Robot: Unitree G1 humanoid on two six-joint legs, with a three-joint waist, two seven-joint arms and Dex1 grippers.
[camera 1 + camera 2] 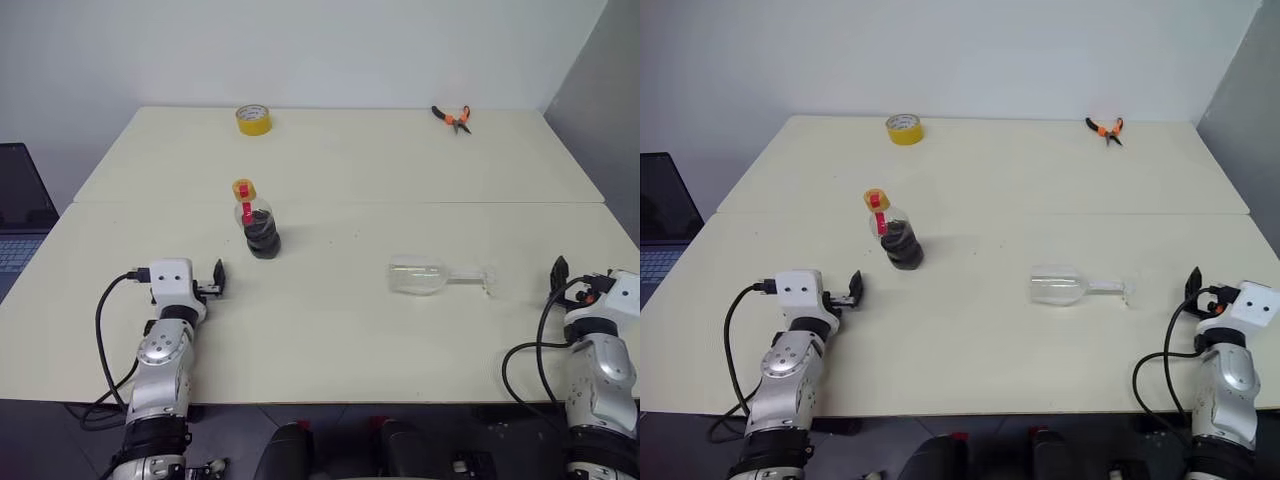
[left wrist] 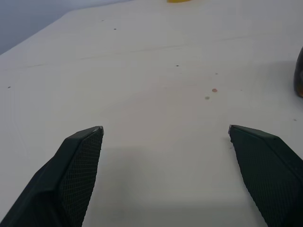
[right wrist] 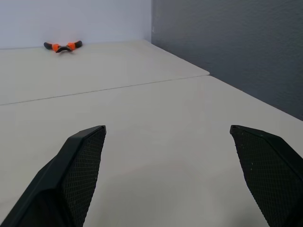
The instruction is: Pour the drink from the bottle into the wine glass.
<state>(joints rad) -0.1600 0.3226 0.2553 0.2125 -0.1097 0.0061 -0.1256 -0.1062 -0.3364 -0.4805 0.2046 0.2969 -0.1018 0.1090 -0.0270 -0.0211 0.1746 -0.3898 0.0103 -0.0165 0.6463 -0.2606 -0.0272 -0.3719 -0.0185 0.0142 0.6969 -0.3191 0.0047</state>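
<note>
Table: a wide cream-white table (image 1: 340,330), two tops butted together with a seam running across the middle; everything sits on it.

Left arm: white-and-silver forearm lying low over the near left edge, wrist level and aimed forward. The left gripper (image 1: 218,279) has its black fingers (image 2: 78,161) spread wide with nothing between them.

Right arm: same low, forward-pointing pose at the near right corner, tipped a little upward. The right gripper (image 1: 560,272) is also spread wide and empty, looking toward the far right of the table.

Wine glass: the clear stemmed wine glass (image 1: 425,276) lies on its side right of centre, bowl toward the middle, foot toward the right gripper (it must be stood up before any pouring).

Bottle: the small clear plastic bottle with orange-yellow cap (image 1: 256,222) stands upright left of centre, beyond the left gripper, with dark cola-like drink (image 1: 262,236) filling its rounded base.

Far items: a yellow tape roll (image 1: 253,119) and orange-handled pliers (image 1: 453,118) near the back edge, well apart from the task's things.

Risks: the lying glass can roll away when nudged; pinching thin glass or its stem could slip or crack it. The cap looks still on, so tilting would pour nothing. A squeezed soft bottle may spurt.
</note>
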